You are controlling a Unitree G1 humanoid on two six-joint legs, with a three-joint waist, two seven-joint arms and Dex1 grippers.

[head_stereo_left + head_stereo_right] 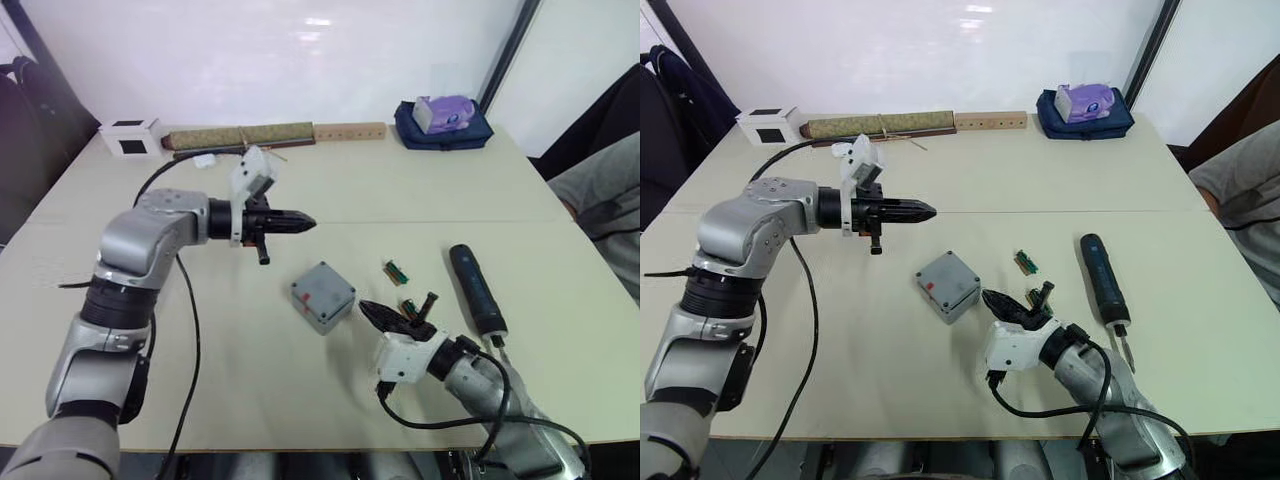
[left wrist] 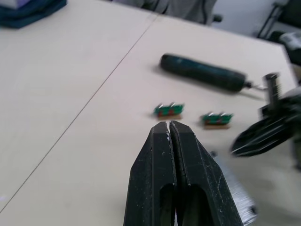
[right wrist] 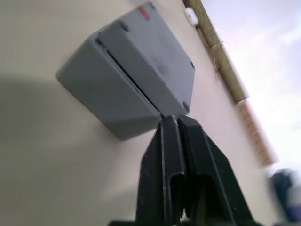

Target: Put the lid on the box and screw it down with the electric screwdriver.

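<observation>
Right wrist view looks along the right gripper, its two black fingers pressed together with nothing between them, tips just short of the small square grey plastic box. From here the shallow grey lid sits on top of the box with a thin seam between them and a small red mark near one corner; what is inside the box is hidden.

The head views place the closed box on the pale beige table, near its middle, with the right gripper just beside the box on the robot's right, low over the tabletop. The left gripper hangs above the table, well apart from the box, pointing toward the robot's right; the left wrist view shows its fingers closed on each other, holding nothing.

The thick dark blue-black cylindrical electric screwdriver lies flat on the table to the right of the right gripper, its thin metal bit end toward the robot. Two small green parts lie between the box and the screwdriver, side by side in the left wrist view.

Along the far edge stand a white cube with a black square, a long olive roll, a pale wooden strip with holes and a dark blue pouch carrying a purple tissue pack. A person's grey sleeve shows at the right edge.
</observation>
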